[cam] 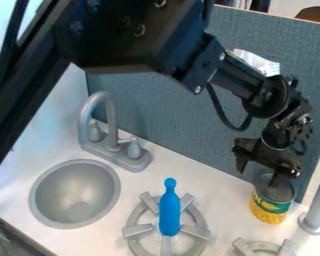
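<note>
Camera view: we see the arm (122, 37) come in from the upper left of the frame and span the top, with its gripper (258, 178) hanging at the right, above the can (269, 207). We see the fingers spread well apart, with nothing clasped between them. One finger points down left of the can, apart from it; the other overlaps the can's top, and we cannot tell whether it touches the can or reaches inside the rim.

We find the can at the right of the frame, upright on the white counter (209, 182), near the foot of the blue-gray panel (179, 117). Its upper part is gray, and its label is green and yellow. Just beside it, nearer the right edge, a gray post (318, 202) rises from a round base.

At bottom center, we see a blue bottle (169, 212) on a gray burner (201, 237), its narrow neck toward the top of the frame. Part of another burner (259, 245) shows at the bottom edge, below the can. Left of the blue bottle, we see a round gray sink (76, 192), and beside its upper right rim a gray faucet (110, 125) with two handles. We also see a shiny silver thing (261, 62) behind the arm, at the upper right, overlapping the panel.
</note>
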`<state>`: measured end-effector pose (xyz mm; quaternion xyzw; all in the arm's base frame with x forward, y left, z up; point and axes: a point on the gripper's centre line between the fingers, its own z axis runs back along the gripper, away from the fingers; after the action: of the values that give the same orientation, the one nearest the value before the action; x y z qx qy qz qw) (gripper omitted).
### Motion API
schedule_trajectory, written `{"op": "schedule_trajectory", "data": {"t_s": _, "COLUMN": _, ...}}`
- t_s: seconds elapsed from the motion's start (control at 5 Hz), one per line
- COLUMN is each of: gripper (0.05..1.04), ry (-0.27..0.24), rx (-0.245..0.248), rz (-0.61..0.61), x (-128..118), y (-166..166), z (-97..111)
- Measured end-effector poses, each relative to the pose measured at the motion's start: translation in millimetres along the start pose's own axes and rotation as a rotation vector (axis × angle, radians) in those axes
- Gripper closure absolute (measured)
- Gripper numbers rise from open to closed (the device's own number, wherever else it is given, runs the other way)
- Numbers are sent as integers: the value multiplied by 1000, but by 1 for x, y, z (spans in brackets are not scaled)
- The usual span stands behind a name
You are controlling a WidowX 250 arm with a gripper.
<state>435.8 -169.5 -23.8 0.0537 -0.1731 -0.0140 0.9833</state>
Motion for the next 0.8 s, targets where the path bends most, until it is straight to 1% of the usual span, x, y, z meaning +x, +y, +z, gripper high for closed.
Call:
{"op": "schedule_trajectory", "data": {"t_s": 0.2, "gripper": 83, "ry": -13, "rx": 53, "rz": 43, "x": -1, "y": 6, "z": -11}}
{"op": "schedule_trajectory", "data": {"t_s": 0.4, "gripper": 83, "ry": -79, "rx": 69, "rz": 93, "x": 2, "y": 0, "z": -12}}
{"op": "schedule_trajectory", "data": {"t_s": 0.6, "gripper": 83, "ry": -102, "rx": 98, "rz": 192, "x": -9, "y": -7, "z": -18}}
{"op": "schedule_trajectory", "data": {"t_s": 0.8, "gripper": 83, "ry": -88, "rx": 118, "rz": 246, "x": -16, "y": -10, "z": -21}}
